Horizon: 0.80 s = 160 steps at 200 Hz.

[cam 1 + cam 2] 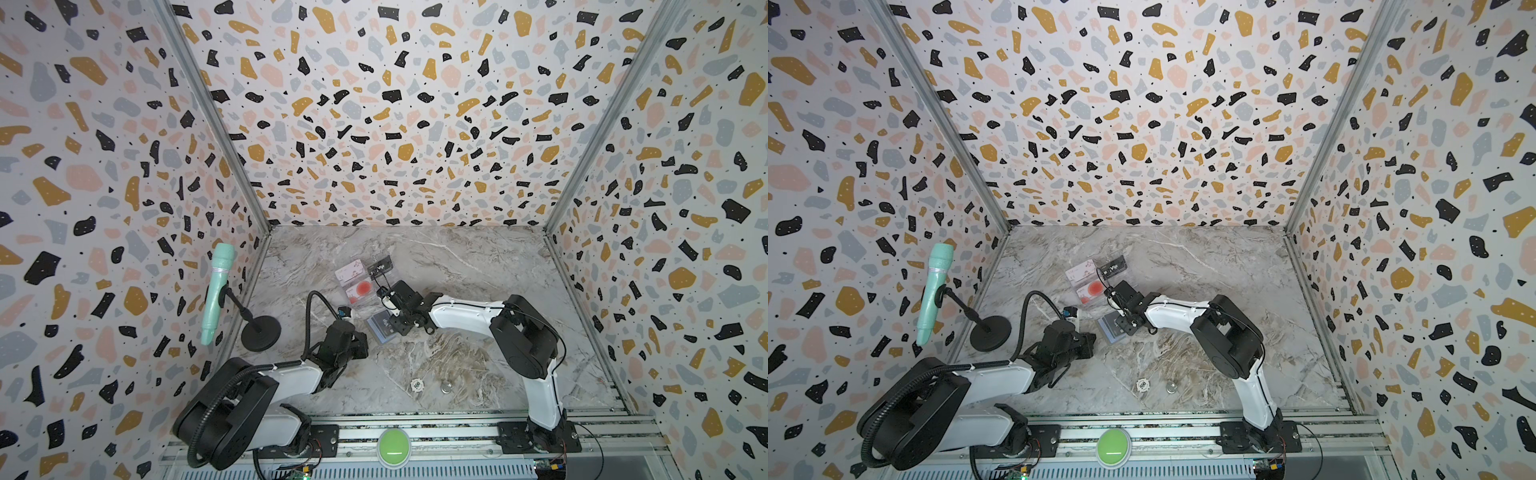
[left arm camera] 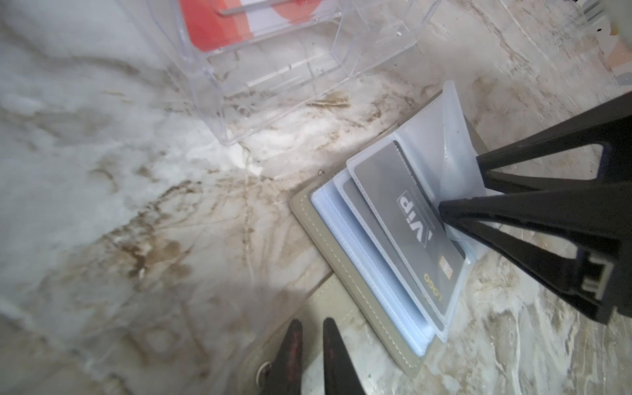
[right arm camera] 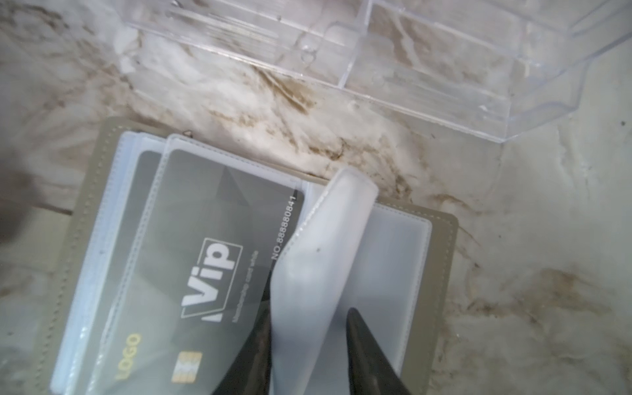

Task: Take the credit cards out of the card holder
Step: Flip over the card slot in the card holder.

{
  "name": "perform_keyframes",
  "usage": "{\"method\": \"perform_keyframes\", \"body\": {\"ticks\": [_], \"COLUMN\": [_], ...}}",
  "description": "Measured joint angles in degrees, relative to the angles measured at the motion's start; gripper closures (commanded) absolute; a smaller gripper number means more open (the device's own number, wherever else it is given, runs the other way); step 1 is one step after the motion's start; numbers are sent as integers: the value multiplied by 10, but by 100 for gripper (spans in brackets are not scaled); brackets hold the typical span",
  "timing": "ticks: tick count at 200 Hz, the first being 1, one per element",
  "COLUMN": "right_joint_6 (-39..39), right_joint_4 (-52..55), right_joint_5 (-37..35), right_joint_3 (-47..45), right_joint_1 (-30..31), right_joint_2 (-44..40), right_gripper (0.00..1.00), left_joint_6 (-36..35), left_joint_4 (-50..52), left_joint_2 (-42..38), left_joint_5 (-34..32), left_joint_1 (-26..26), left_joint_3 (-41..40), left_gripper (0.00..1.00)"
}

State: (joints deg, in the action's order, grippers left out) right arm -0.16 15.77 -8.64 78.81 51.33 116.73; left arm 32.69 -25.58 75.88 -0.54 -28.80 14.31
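Note:
The taupe card holder (image 1: 379, 332) (image 1: 1109, 332) lies open on the marble, with its clear sleeves fanned out. A grey VIP card (image 2: 410, 222) (image 3: 212, 260) sits inside the top sleeve, and another dark card shows in the sleeve behind it. My right gripper (image 3: 311, 304) (image 2: 461, 184) (image 1: 390, 326) is open. It straddles a loose translucent sleeve (image 3: 325, 246) that stands up from the holder. My left gripper (image 2: 312, 323) has its fingers nearly together. Their tips rest on the holder's snap flap (image 2: 307, 301). More credit cards lie in the clear tray (image 1: 384, 276): a red-circle one (image 1: 363, 286), a pinkish one (image 1: 351, 270) and a VIP one (image 1: 381, 264).
The clear tray (image 2: 273, 85) (image 3: 444, 68) stands just beyond the holder. A mint microphone (image 1: 218, 291) on a black stand sits by the left wall. A poker chip (image 1: 416, 385) and a coin (image 1: 446, 388) lie nearer the front. A green button (image 1: 393, 442) is on the front rail.

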Motion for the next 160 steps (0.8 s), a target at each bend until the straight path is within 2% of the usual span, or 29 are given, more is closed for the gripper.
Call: {"method": "perform_keyframes", "body": {"ticks": [17,80,132,160], "right_joint_6": [-1,10,21,31], "right_joint_4": [4,20,37,73], "right_joint_5": [-5,-43,-57,-94], "right_joint_3": [2,4,5,7], "right_joint_1": [2,-9,-34,-59], "right_joint_2": [0,1,-2,-3], "right_gripper": [72,72,72,71], "left_joint_6": [-1,-1,-1,-2], "left_joint_4": [0,0,0,0], "left_joint_2": [0,0,0,0], "left_joint_5": [0,0,0,1], "left_joint_1": [0,0,0,0], "left_joint_3": [0,0,0,1], "left_gripper": [84,84,84,84]}}
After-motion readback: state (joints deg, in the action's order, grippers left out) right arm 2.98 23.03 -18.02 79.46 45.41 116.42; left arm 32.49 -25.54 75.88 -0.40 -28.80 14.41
